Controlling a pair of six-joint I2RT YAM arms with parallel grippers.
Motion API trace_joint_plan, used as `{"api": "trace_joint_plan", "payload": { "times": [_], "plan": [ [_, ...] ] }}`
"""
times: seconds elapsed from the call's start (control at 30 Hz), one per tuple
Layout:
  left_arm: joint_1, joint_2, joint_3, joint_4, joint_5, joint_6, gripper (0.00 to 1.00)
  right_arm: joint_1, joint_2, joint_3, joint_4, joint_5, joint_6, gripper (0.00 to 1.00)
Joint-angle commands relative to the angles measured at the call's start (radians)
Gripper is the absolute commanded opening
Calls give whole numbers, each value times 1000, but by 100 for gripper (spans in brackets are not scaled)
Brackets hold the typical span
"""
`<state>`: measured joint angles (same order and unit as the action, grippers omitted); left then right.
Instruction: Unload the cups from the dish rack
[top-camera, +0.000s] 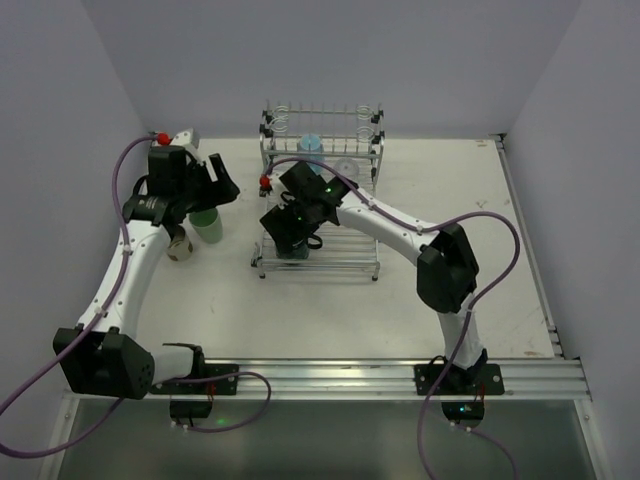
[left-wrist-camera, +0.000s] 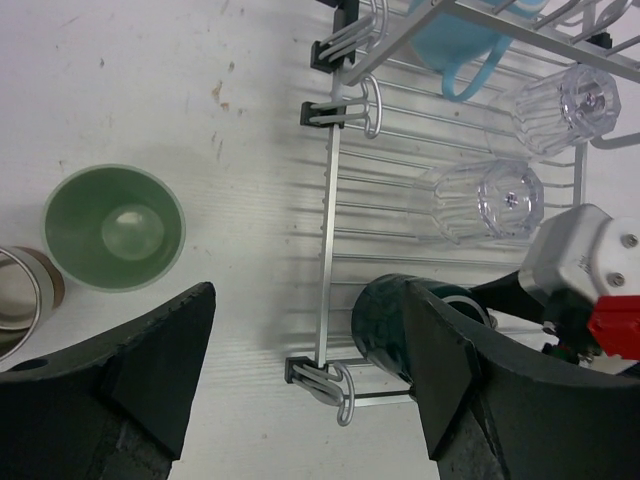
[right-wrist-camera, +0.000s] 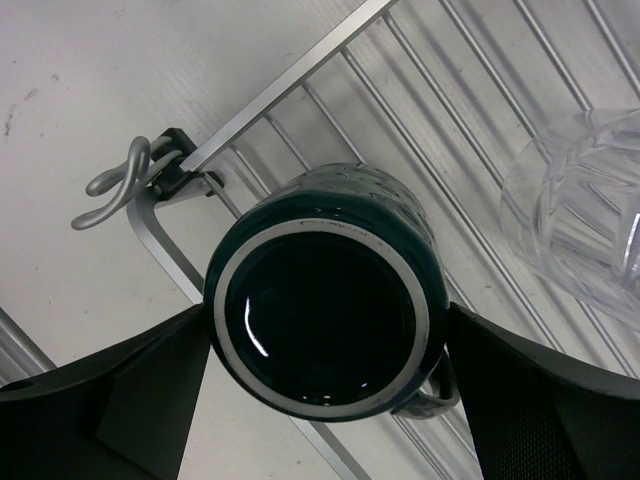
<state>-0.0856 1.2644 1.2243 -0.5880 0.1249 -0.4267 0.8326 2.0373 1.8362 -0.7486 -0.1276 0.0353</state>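
I count six cups: one pale green cup (left-wrist-camera: 115, 225), one metallic cup (left-wrist-camera: 20, 300), one light blue cup (left-wrist-camera: 450, 40), one dark teal mug (right-wrist-camera: 320, 315), two clear tumblers (left-wrist-camera: 490, 200) (left-wrist-camera: 565, 105); one dish rack (left-wrist-camera: 330, 230).

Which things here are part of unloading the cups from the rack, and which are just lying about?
Job: dish rack, dark teal mug, clear tumblers, light blue cup, green cup, metallic cup.
Not part: purple cables, mounting rail, table.
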Motion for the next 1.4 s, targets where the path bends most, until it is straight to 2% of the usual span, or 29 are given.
{"api": "trace_joint_plan", "payload": {
  "times": [0.0,0.33,0.8,0.93,1.03,1.07,1.13,1.17,1.2,1.23,1.37],
  "plan": [
    [-5,-40,-11,24,50,8,79,6,18,46,-20,-32,-28,99],
    [-5,-51,-23,22,62,13,81,36,50,78,-24,58,-43,99],
    [-5,-53,-43,28,67,28,82,37,106,147,-57,74,-8,99],
    [-5,-53,-46,27,68,34,82,36,112,146,-63,86,-5,95],
    [-5,-60,-43,22,64,36,82,36,110,141,-63,98,-5,74],
    [-5,-63,-43,22,64,34,83,36,103,138,-60,101,1,52],
    [-5,-74,-40,21,68,35,83,36,90,124,-43,111,12,30],
    [-5,-76,-36,16,70,34,83,37,86,123,-38,115,17,9],
    [-5,-79,-28,13,70,32,83,36,74,123,-35,124,21,2],
    [-5,-86,-22,4,76,32,83,36,66,123,-35,125,32,0],
    [-5,-109,9,-15,85,32,84,36,-9,107,-18,154,66,0]
  ]
}}
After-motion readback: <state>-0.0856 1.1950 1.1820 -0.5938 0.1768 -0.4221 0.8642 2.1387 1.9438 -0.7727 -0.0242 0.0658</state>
